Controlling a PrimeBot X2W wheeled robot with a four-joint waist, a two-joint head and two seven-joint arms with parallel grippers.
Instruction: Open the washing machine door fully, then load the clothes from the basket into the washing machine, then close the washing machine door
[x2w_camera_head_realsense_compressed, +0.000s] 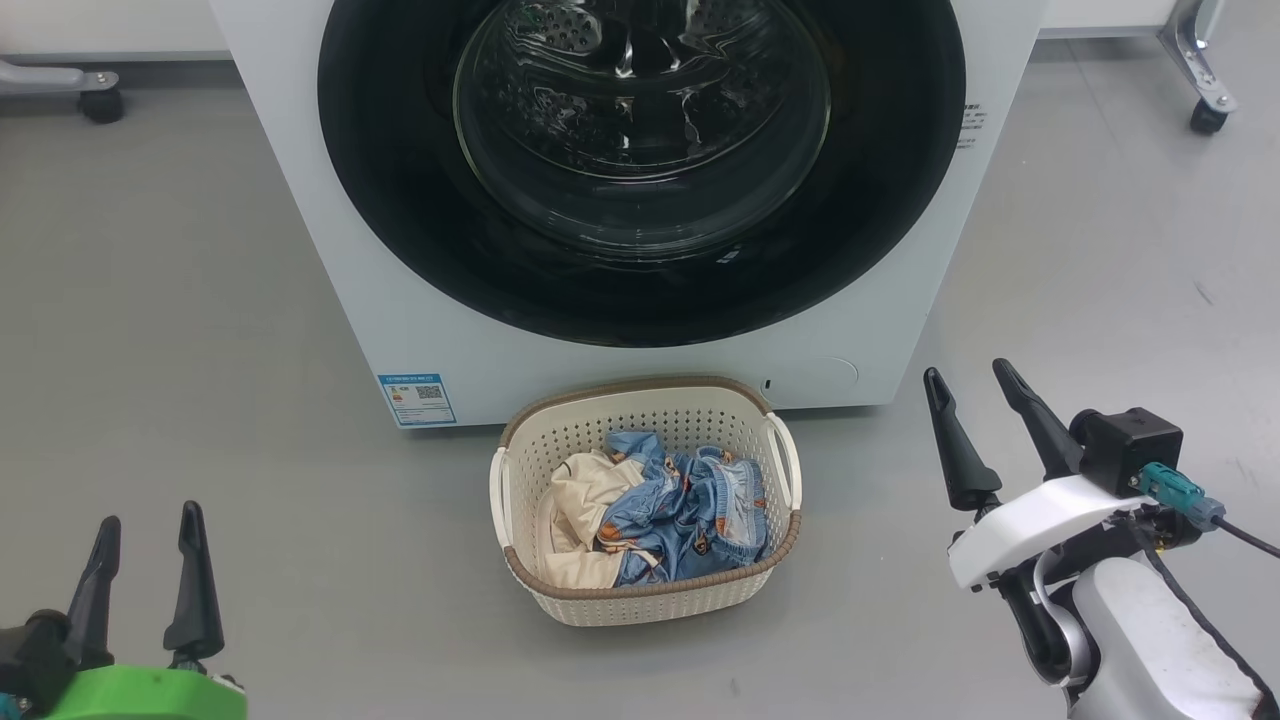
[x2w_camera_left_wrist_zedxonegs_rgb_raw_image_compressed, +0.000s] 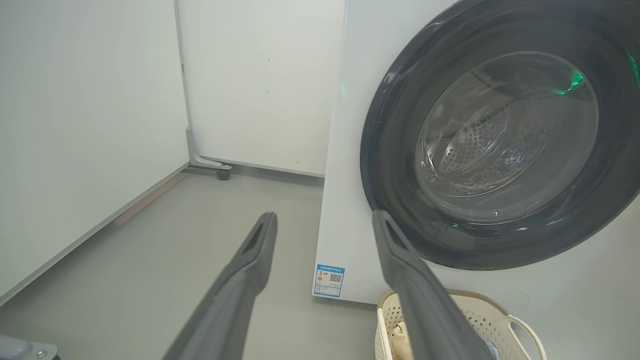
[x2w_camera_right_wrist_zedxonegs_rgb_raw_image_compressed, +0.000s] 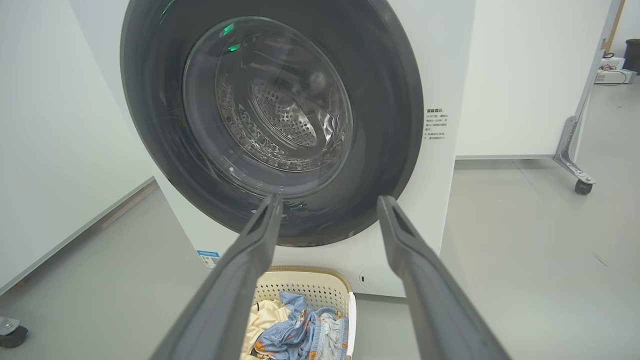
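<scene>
two grippers sit nearest, both with fingers spread apart and nothing between them: the left gripper (x2w_camera_head_realsense_compressed: 150, 513) at the lower left above its green wrist, the right gripper (x2w_camera_head_realsense_compressed: 966, 368) at the lower right on its white wrist. between them, on the grey floor (x2w_camera_head_realsense_compressed: 200, 300), stands the basket (x2w_camera_head_realsense_compressed: 640, 605), cream with a brown rim and white side handles, just in front of the machine. the clothes (x2w_camera_head_realsense_compressed: 680, 500) lie bundled inside it, blue fabric with orange prints to the right and a cream piece to the left. behind the basket rises the washing machine (x2w_camera_head_realsense_compressed: 400, 340), white, with the washing machine door (x2w_camera_head_realsense_compressed: 400, 200) shut against its front; the perforated drum shows through the glass bowl. a small blue label (x2w_camera_head_realsense_compressed: 417, 398) at the machine's lower left corner carries a qr code and lines of print too small to read. a short block of dark print (x2w_camera_right_wrist_zedxonegs_rgb_raw_image_compressed: 434, 124) beside the door's right edge is likewise illegible. farther back, a castor wheel (x2w_camera_head_realsense_compressed: 1207, 118) rests on the floor
</scene>
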